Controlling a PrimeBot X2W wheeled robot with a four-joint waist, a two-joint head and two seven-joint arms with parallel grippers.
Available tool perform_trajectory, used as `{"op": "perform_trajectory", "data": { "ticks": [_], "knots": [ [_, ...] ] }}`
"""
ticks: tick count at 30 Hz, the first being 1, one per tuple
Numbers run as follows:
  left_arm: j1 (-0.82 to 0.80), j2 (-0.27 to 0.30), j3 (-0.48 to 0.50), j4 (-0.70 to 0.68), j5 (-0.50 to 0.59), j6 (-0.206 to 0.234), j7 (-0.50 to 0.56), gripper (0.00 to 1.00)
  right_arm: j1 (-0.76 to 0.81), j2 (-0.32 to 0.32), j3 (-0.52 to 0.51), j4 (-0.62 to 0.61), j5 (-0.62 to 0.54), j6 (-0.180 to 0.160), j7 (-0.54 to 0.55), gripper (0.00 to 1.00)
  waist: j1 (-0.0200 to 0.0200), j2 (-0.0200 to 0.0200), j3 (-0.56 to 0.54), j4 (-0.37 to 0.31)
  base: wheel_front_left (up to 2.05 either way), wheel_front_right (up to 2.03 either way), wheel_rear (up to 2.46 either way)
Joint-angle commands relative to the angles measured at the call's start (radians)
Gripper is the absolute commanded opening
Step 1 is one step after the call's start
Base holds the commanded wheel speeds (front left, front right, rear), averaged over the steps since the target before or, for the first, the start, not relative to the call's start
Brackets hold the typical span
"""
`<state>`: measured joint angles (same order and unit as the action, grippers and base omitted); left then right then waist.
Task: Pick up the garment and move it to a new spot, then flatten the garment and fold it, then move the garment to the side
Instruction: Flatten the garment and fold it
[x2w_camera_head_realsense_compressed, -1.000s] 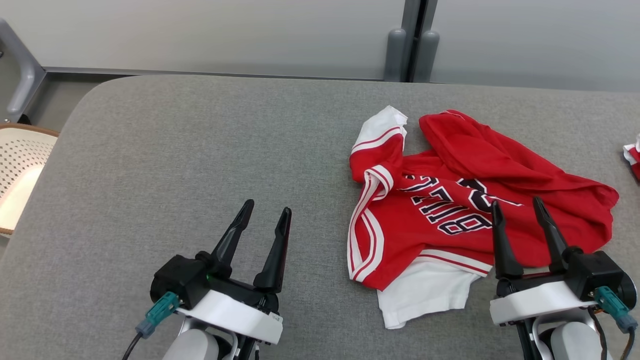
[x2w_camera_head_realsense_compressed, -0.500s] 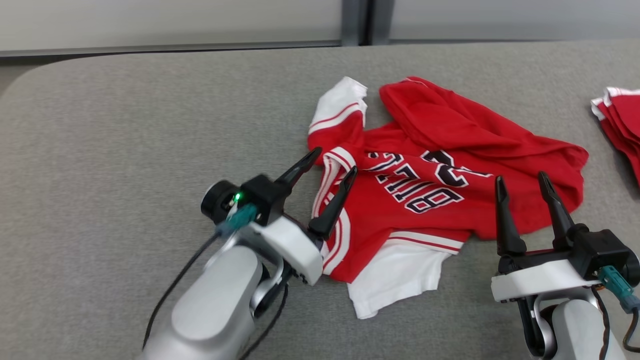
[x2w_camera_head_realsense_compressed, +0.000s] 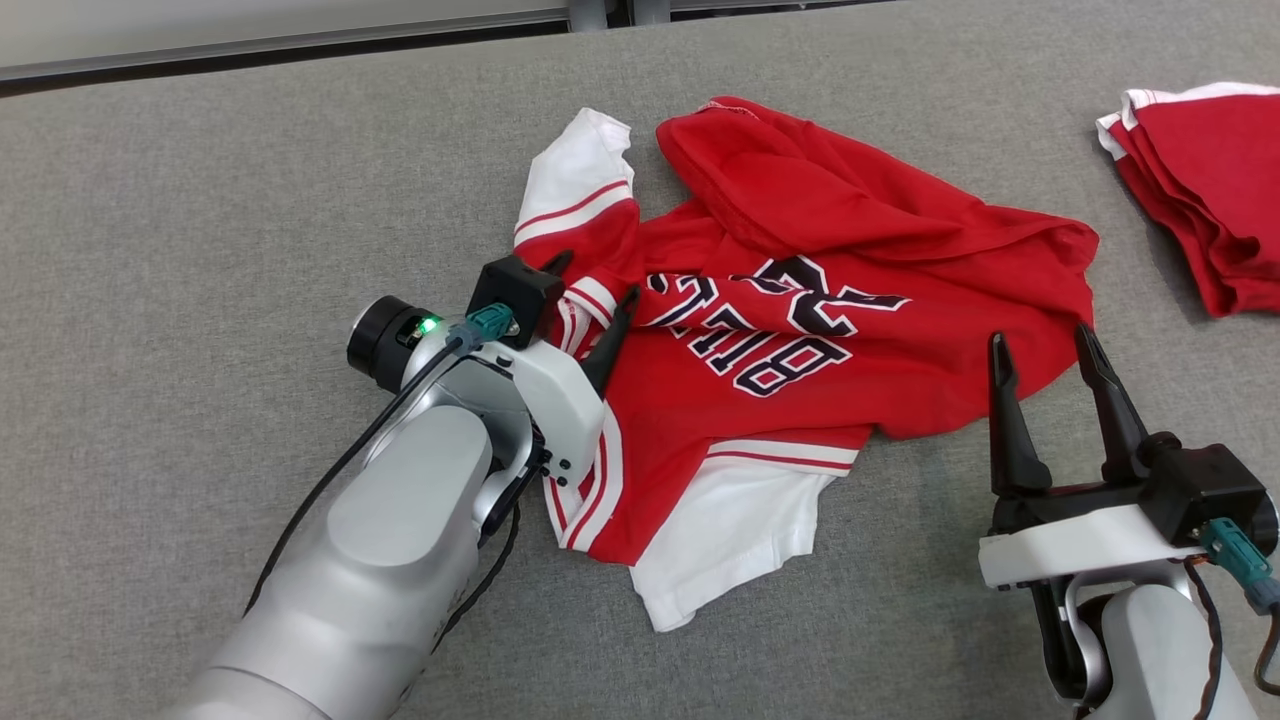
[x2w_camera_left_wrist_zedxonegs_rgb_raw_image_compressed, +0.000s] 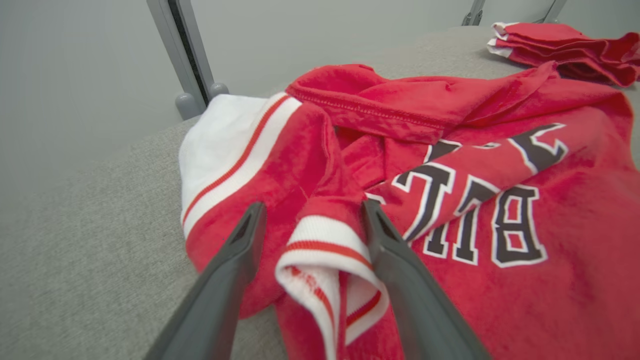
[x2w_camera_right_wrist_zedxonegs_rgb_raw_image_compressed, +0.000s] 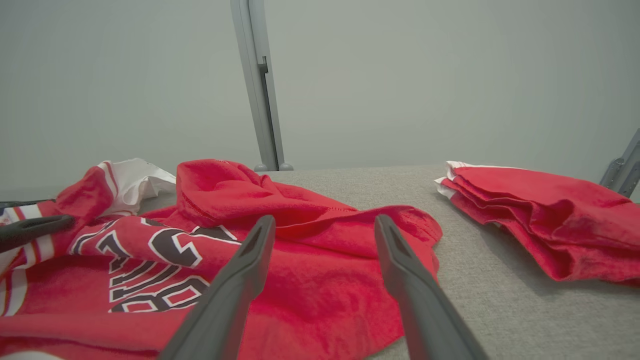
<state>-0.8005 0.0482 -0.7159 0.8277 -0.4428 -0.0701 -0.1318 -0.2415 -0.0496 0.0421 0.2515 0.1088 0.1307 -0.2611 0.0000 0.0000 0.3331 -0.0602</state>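
1. Looking down from the head view: lying crumpled right of centre on the grey table (x2w_camera_head_realsense_compressed: 200, 200), the red-and-white garment (x2w_camera_head_realsense_compressed: 850, 240), lettering up, with a white sleeve flopping toward the near edge. Reaching onto its left edge with the left hand (x2w_camera_head_realsense_compressed: 594, 276), spread wide and gripping nothing. Hovering off its near right corner with the right hand (x2w_camera_head_realsense_compressed: 1040, 335), likewise spread and empty. Sitting well apart at the far right, a folded red pile (x2w_camera_head_realsense_compressed: 1210, 190).

2. Looking along the left wrist: straddling a striped ribbed fold (x2w_camera_left_wrist_zedxonegs_rgb_raw_image_compressed: 325, 240) of the garment (x2w_camera_left_wrist_zedxonegs_rgb_raw_image_compressed: 550, 200) with the left hand (x2w_camera_left_wrist_zedxonegs_rgb_raw_image_compressed: 314, 206), one finger on either side, not yet pinching. Risking, on closing, catching just that thin rib and hauling up a trailing bunch rather than the body; or nipping two layers together and locking in the twist, making the flattening harder.

3. Looking along the right wrist: pointing over the garment's red edge (x2w_camera_right_wrist_zedxonegs_rgb_raw_image_compressed: 350, 250) with the right hand (x2w_camera_right_wrist_zedxonegs_rgb_raw_image_compressed: 325, 220), spread, seemingly above the cloth rather than on it. Risking a one-sided lift if closing late or on air, dragging the cloth across the table away from the folded red pile (x2w_camera_right_wrist_zedxonegs_rgb_raw_image_compressed: 540, 215).
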Motion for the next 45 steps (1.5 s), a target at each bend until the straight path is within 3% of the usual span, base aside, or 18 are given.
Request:
{"op": "perform_trajectory", "data": {
  "ticks": [1,5,10,12,13,17,25,26,27,28,29,38,45],
  "knots": [
    [-0.024,0.005,-0.007,0.011,-0.012,-0.006,-0.001,0.0,-0.004,-0.002,-0.002,0.002,0.002,0.0,-0.005,1.0,0.0,0.0,0.0,0.0,0.0,0.0,0.0],
    [-0.066,0.012,0.003,0.04,-0.024,0.002,-0.024,0.0,-0.008,-0.002,-0.008,0.005,0.003,0.0,-0.005,1.0,0.0,0.0,-0.001,0.007,0.0,0.0,0.0],
    [-0.14,0.075,0.043,0.077,-0.032,0.017,-0.049,0.0,-0.016,-0.002,0.0,0.007,0.004,0.0,-0.005,1.0,0.0,0.0,-0.001,0.017,0.0,0.0,0.0],
    [-0.155,0.093,0.048,0.085,-0.033,0.013,-0.046,0.0,-0.019,-0.002,0.003,0.007,0.006,0.0,-0.005,1.0,0.0,0.0,0.0,0.018,0.0,0.0,0.0],
    [-0.189,0.135,0.055,0.101,-0.028,0.006,-0.037,0.0,-0.025,-0.002,0.01,0.007,0.009,0.0,-0.005,1.0,0.0,0.0,0.002,0.02,0.0,0.0,0.0],
    [-0.268,0.213,0.072,0.137,-0.033,-0.013,-0.009,0.0,-0.041,-0.002,0.029,0.011,0.015,0.0,-0.005,1.0,0.0,0.0,0.011,0.016,0.0,0.0,0.0],
    [-0.364,0.274,0.075,0.205,-0.058,-0.047,0.03,0.0,-0.076,-0.003,0.076,0.022,0.031,0.0,-0.005,1.0,0.0,0.0,0.026,-0.005,0.0,0.0,0.0],
    [-0.373,0.279,0.068,0.215,-0.051,-0.05,0.028,0.55,-0.08,-0.002,0.079,0.024,0.032,0.0,-0.005,1.0,0.0,0.0,0.028,-0.007,0.0,0.0,0.0],
    [-0.381,0.279,0.067,0.227,-0.052,-0.049,0.022,0.8,-0.083,-0.002,0.081,0.025,0.033,0.0,-0.005,1.0,0.0,0.0,0.03,-0.007,0.0,0.0,0.0],
    [-0.388,0.278,0.075,0.237,-0.061,-0.047,0.011,0.8,-0.087,-0.002,0.081,0.026,0.033,0.0,-0.005,1.0,0.0,0.0,0.032,-0.007,0.0,0.0,0.0],
    [-0.392,0.274,0.079,0.246,-0.062,-0.037,-0.002,1.0,-0.089,-0.002,0.08,0.029,0.032,0.0,-0.005,1.0,0.0,0.0,0.034,-0.005,0.0,0.0,0.0],
    [-0.337,0.215,0.132,0.224,-0.106,-0.013,-0.126,1.0,-0.102,-0.003,0.036,0.03,-0.006,0.0,-0.005,1.0,0.0,0.0,0.003,0.083,0.0,0.0,0.0],
    [-0.133,0.194,0.247,-0.054,-0.112,0.018,-0.133,1.0,-0.085,-0.002,-0.003,0.016,-0.031,0.0,-0.004,1.0,0.0,0.0,-0.065,0.181,0.0,0.0,0.0]
  ]
}}
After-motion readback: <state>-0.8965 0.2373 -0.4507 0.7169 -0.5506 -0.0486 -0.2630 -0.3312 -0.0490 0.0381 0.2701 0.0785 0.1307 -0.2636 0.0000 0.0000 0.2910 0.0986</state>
